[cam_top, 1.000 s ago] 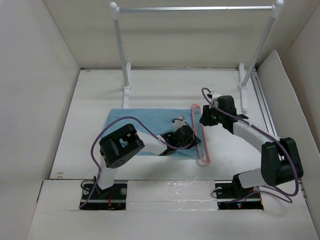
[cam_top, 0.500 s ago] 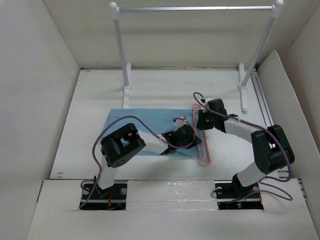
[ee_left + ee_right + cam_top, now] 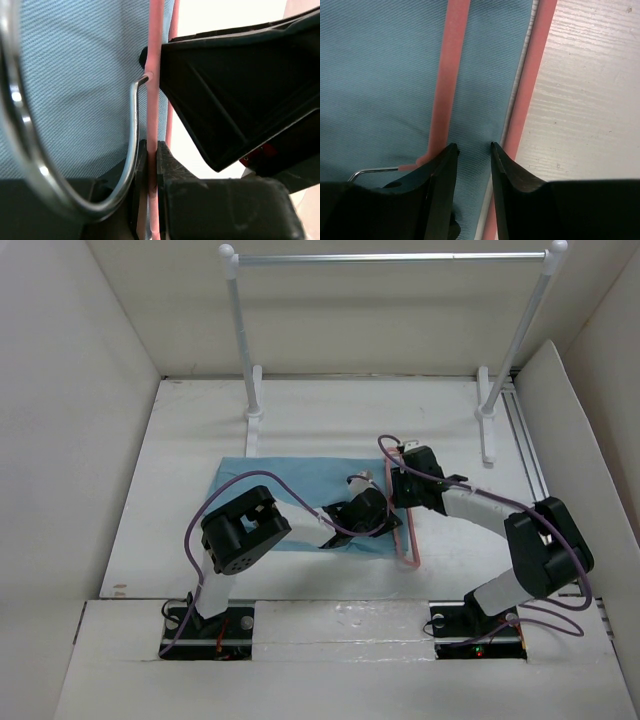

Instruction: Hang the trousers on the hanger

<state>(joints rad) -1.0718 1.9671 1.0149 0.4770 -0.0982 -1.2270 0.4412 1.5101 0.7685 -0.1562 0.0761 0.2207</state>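
The light-blue trousers (image 3: 270, 485) lie folded flat in the middle of the table. The pink hanger (image 3: 411, 535) rests at their right edge, partly over the cloth. My left gripper (image 3: 378, 517) is shut on one thin pink bar of the hanger (image 3: 151, 100), beside the metal hook (image 3: 134, 125). My right gripper (image 3: 400, 487) is low over the hanger's far end. In the right wrist view its jaws stand open (image 3: 472, 146), tips on the trousers (image 3: 380, 65) between two pink bars of the hanger (image 3: 451, 65). Nothing is pinched between them.
A silver-white garment rail (image 3: 390, 257) on two upright posts stands at the back of the table. White walls close in on the left, right and rear. A metal track (image 3: 525, 445) runs along the right side.
My right gripper has moved lower and a little nearer, over the hanger's far end and the trousers' edge. The left gripper kept its hold and place.
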